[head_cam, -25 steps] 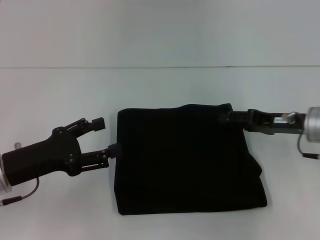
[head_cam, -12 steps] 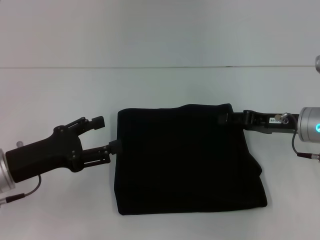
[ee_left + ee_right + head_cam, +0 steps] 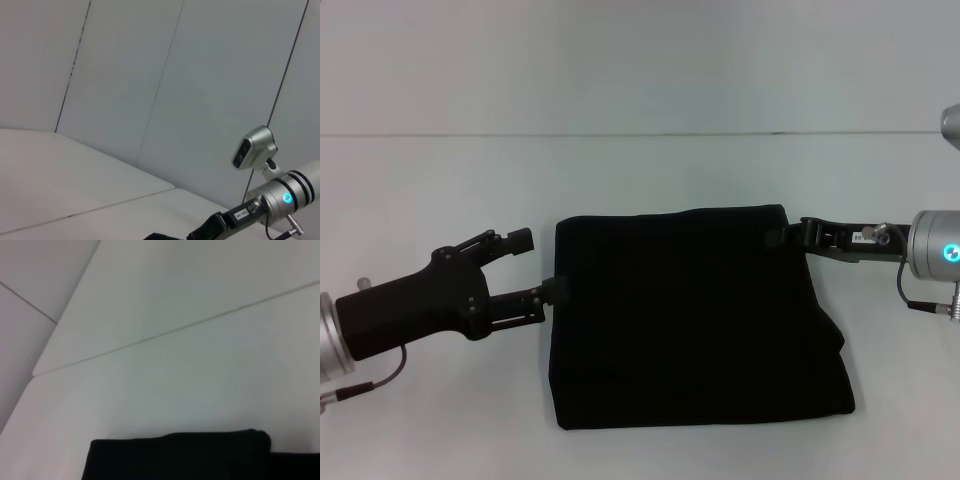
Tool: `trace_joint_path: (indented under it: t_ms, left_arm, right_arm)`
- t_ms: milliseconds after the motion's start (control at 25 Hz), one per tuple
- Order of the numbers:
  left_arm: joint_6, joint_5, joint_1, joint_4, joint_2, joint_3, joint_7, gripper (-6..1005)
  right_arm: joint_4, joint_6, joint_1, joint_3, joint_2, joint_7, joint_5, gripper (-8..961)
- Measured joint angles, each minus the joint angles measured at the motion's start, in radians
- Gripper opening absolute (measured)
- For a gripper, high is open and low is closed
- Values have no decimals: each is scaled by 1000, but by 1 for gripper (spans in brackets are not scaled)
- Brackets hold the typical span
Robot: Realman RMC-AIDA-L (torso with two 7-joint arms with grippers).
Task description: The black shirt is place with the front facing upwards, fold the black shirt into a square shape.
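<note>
I had the black shirt folded nearly square on the table, my left gripper spread at its left edge, the right gripper at its far-right corner, jaws unreadable, and feared a snagged withdrawal undoing the fold.

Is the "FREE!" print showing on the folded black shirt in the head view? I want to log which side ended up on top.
No: the black shirt lies folded into a plain black block with no lettering visible on top.

Black left gripper, thin dark cable; right gripper black, silver wrist, cyan light, white label.
</note>
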Motion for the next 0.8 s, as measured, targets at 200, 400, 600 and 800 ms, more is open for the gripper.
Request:
trace_joint_path:
  t_ms: [200, 400, 600, 800]
  left_arm:
    - [0, 0, 1, 0, -2, 0, -2, 950]
    - [2, 0, 4, 0, -1, -2, -5, 950]
    - [1, 0, 1, -24, 5, -2, -11, 950]
    - [-36, 0, -14, -38, 15, -2, -116, 949]
  right_arm:
    - [-9, -6, -13, 3, 0, -13, 41, 69]
    - [-13, 6, -23, 4, -4, -16, 52, 65]
    - [-7, 70, -30, 3, 10, -17, 51, 83]
    - [-16, 96, -67, 60, 29, -106, 110, 102]
